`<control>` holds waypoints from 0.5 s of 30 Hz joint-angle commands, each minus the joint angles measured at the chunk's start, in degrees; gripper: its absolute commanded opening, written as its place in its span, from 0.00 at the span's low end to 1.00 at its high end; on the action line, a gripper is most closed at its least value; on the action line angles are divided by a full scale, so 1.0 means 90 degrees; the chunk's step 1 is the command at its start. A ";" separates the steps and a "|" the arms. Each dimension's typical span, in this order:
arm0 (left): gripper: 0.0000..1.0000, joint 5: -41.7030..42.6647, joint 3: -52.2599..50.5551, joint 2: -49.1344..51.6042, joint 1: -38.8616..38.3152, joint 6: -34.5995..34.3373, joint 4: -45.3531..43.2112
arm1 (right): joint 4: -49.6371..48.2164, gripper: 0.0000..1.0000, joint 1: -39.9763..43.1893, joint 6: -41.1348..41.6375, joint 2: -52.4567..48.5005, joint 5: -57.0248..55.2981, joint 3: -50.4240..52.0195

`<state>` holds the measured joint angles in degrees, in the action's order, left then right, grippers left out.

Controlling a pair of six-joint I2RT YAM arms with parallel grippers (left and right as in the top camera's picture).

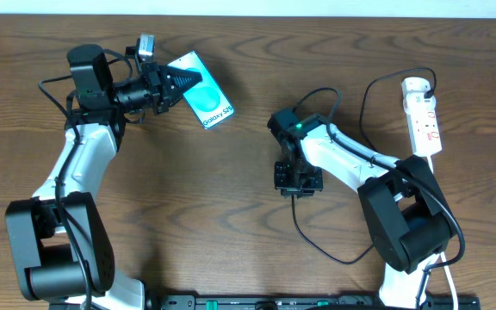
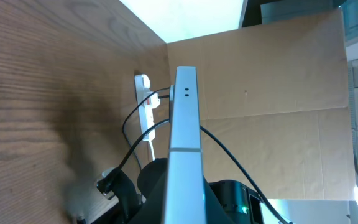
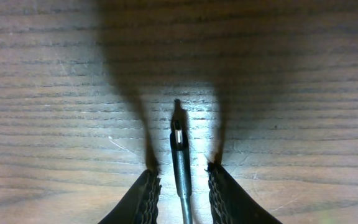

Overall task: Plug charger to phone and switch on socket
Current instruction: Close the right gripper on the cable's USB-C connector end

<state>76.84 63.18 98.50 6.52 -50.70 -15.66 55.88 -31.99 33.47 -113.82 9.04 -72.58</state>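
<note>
Between your right gripper's (image 3: 182, 168) parted fingers (image 3: 152, 186), touching neither, lay the charger (image 3: 179, 149), its slim plug in line with the gripper and its tip pointing straight ahead. That arm was plainly the nearer. Well apart, towards the left arm, your left gripper (image 1: 172, 86) was clamped on the phone (image 1: 209, 102). The socket (image 1: 422, 116) lay far off the other way.

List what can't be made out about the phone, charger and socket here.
- Socket switches: overhead, too small to read on or off.
- Phone screen: left wrist shows only its edge; overhead, left claw covers one end.
- Charger behind its tip: right wrist, cut off by bottom edge; overhead, right claw hides the tip.
</note>
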 commanded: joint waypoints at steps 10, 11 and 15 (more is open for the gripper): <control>0.07 0.0226 0.0046 0.0012 -0.0007 0.0129 -0.0058 | 0.0049 0.27 -0.0231 0.0044 -0.0192 0.0036 0.0197; 0.07 0.0226 0.0046 0.0012 -0.0007 0.0129 -0.0058 | 0.0034 0.27 -0.0245 0.0044 -0.0192 0.0034 0.0197; 0.07 0.0228 0.0046 0.0012 -0.0007 0.0129 -0.0058 | 0.0027 0.27 -0.0248 0.0044 -0.0192 0.0034 0.0197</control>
<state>76.84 63.18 98.48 6.52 -50.70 -15.66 56.75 -33.58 33.50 -113.82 9.17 -72.44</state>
